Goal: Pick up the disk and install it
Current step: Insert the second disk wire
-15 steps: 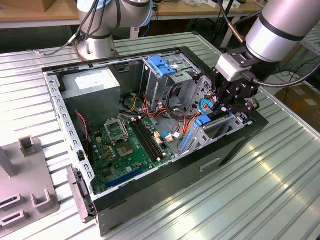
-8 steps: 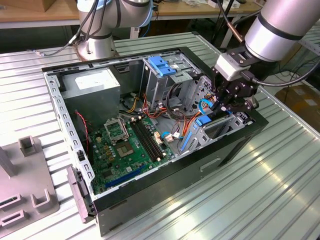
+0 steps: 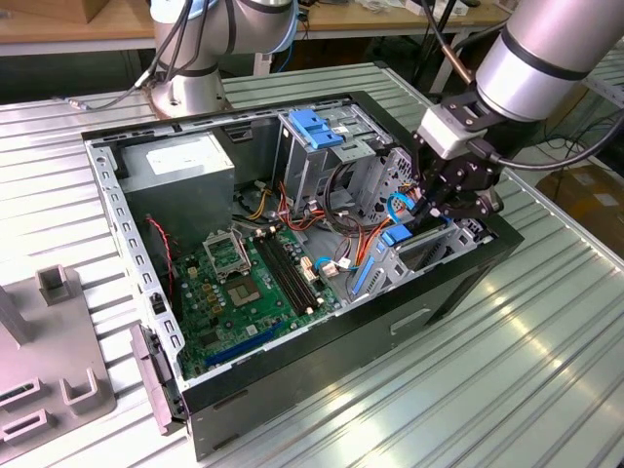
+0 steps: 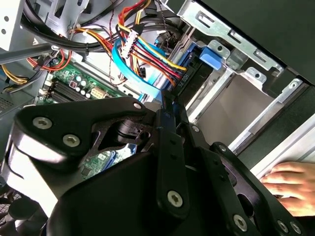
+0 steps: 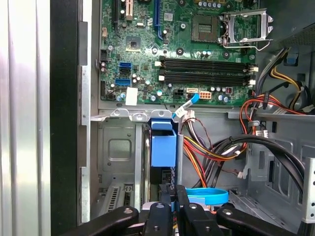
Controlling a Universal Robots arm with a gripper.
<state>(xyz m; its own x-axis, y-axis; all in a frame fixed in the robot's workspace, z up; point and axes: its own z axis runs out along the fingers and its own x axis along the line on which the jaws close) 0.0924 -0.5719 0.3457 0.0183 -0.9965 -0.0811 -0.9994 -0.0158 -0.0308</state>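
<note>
The disk (image 5: pixel 163 147) stands on edge in the drive bay at the front end of the open computer case (image 3: pixel 458 283), its light-blue carrier rail uppermost and the dark body dropping below it between the bay's metal walls. In the exterior view the same blue piece (image 3: pixel 397 237) sits just under my pincer (image 3: pixel 456 210), beside the case's wall toward the exterior view's right. In the first wrist view my pincer (image 5: pixel 173 196) is right at the lower end of the disk, fingers (image 5: pixel 165 209) drawn close together on either side of its thin edge; I cannot tell whether they actually pinch it or only touch it. A pale-blue flat cable (image 5: pixel 206 195) loops just beside my fingertips, and a bundle of red, yellow and black wires (image 4: pixel 147 54) runs next to the bay. Beyond the bay lies the green motherboard (image 5: pixel 187 54). The case rests on the ribbed metal table (image 3: pixel 546 370). A person's hand (image 4: pixel 290 184) is over the table beside the case.
</note>
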